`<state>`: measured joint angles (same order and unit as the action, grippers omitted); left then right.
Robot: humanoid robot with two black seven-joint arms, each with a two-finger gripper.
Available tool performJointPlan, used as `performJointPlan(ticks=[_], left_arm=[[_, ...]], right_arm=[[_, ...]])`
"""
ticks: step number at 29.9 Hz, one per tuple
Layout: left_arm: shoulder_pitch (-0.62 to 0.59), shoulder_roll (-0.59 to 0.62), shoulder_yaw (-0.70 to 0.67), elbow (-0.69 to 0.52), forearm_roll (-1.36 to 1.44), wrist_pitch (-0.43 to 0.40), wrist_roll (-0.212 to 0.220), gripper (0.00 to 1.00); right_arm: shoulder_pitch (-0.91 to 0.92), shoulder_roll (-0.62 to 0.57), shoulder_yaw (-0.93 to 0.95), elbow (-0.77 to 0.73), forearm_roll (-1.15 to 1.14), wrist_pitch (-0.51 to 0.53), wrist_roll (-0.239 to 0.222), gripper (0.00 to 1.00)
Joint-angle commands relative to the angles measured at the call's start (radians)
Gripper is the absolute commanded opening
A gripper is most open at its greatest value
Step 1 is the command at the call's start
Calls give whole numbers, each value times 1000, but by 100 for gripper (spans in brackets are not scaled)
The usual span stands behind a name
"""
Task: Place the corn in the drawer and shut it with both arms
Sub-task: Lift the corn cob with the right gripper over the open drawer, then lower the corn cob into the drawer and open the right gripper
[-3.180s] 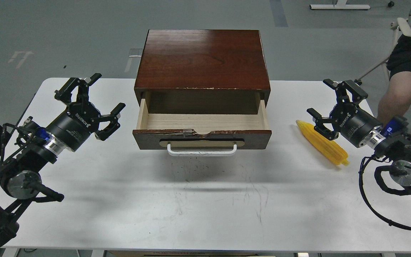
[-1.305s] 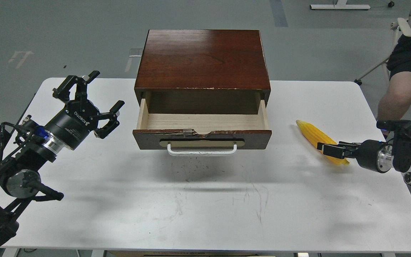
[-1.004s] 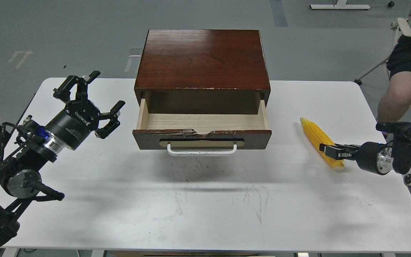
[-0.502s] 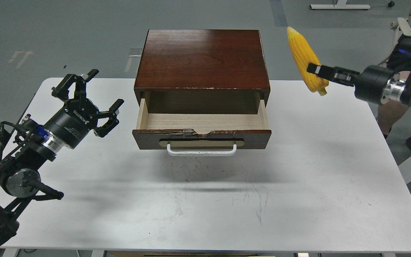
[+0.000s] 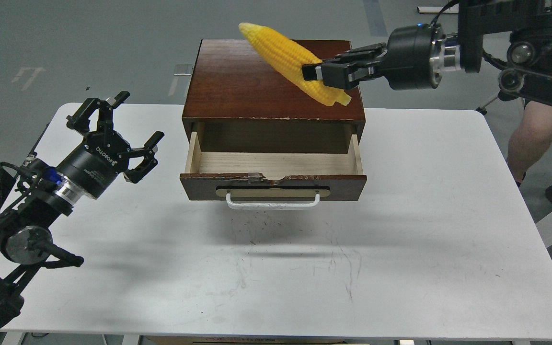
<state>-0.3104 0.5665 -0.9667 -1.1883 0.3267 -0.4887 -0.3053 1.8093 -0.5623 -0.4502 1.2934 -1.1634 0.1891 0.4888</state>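
Corn (image 5: 289, 53) carried, pinched near its thick end by right gripper (image 5: 323, 74)
Treat it as light, rigid, slippery; left gripper (image 5: 113, 127) waits spread beside the drawer (image 5: 273, 178)

A white table (image 5: 400, 268) — scuffed with dark marks — stands on grey floor (image 5: 65, 48); a person's bare leg (image 5: 530, 139) shows at right.
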Motion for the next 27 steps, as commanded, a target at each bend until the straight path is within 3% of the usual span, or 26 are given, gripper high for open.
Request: performJointPlan(ticks=[1, 8, 20, 23, 25, 27], left_arm=[[1, 1, -1, -1, 0, 0, 0, 100], [1, -3, -1, 1, 2, 0, 0, 100], [5, -2, 0, 1, 3, 0, 2, 100], [7, -2, 0, 1, 3, 0, 2, 100], [7, -2, 0, 1, 3, 0, 2, 100], [7, -2, 0, -1, 3, 0, 2, 100]], right_arm=[[-2, 56, -50, 1, -186, -25, 0, 5], [-45, 186, -183, -100, -266, -183, 0, 5], [-145, 305, -189, -220, -265, -204, 0, 10], [-151, 309, -189, -229, -265, -206, 0, 25], [-150, 309, -189, -227, -263, -208, 0, 54], [-150, 309, -188, -227, -262, -209, 0, 68]])
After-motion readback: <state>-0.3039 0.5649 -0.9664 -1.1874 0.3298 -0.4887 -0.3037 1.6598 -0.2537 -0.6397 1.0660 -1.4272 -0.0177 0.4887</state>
